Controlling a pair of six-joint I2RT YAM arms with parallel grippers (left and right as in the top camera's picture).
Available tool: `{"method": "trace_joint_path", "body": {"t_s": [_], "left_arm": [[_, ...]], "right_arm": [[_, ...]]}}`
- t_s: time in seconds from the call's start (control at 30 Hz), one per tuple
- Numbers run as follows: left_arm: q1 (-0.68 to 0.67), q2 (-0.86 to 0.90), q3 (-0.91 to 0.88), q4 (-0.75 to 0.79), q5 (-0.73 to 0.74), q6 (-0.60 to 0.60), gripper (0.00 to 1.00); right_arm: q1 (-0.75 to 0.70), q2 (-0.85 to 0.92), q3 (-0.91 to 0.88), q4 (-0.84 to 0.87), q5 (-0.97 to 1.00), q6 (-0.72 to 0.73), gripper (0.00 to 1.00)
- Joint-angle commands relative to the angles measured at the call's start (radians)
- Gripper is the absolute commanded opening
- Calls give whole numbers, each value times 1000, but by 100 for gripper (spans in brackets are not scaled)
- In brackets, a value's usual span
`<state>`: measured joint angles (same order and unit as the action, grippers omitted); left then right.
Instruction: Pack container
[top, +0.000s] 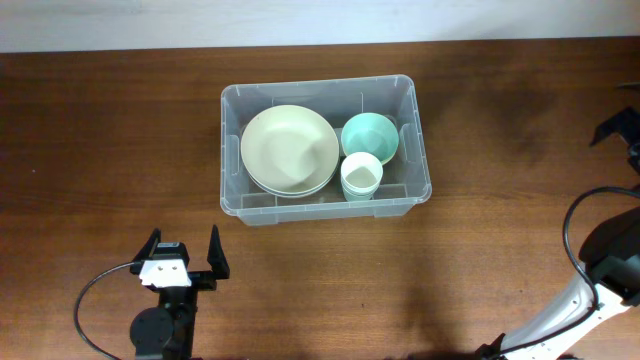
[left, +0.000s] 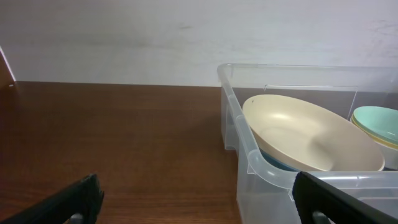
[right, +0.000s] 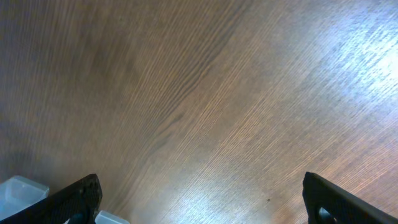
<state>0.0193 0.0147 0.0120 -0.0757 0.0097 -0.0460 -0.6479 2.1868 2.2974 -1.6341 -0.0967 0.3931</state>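
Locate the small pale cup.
Overhead, the cup stands inside the container, right of the cream bowl and on the near side of the teal bowl.

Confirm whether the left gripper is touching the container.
Apart. The overhead view shows a strip of bare table between the fingertips of the open left gripper and the near wall of the container.

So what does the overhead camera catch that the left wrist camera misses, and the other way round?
Only overhead: the whole container, a white cup inside it beside the teal bowl, and the right arm at the table's edge. Only left wrist: a side-on look showing something darker tucked under the cream bowl. Both: the container, the cream and teal bowls, the wooden table and the open left gripper.
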Motion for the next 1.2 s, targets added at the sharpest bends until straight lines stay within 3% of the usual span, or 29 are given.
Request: {"method": "trace_joint_path", "body": {"t_s": [0.0, 0.2, 0.43, 0.63, 0.9, 1.07, 1.17], "left_arm": [[5, -10, -3, -7, -14, 12, 99], [5, -10, -3, -7, -14, 12, 99], [5, -10, -3, -7, -14, 12, 99], [5, -10, -3, -7, -14, 12, 99], [5, -10, -3, -7, -14, 12, 99], [5, -10, -3, -7, -14, 12, 99], [5, -10, -3, -7, -14, 12, 99]], "right_arm": [[37, -66, -4, 0, 23, 8, 99], [122, -203, -4, 28, 78, 8, 99], [280, -473, -110, 224, 217, 5, 99], [389, -801, -455, 505, 289, 5, 99], [428, -1217, -914, 594, 266, 8, 99], [473, -1492, -1214, 843, 266, 3, 99], [529, -1622, -1353, 964, 258, -70, 99]]}}
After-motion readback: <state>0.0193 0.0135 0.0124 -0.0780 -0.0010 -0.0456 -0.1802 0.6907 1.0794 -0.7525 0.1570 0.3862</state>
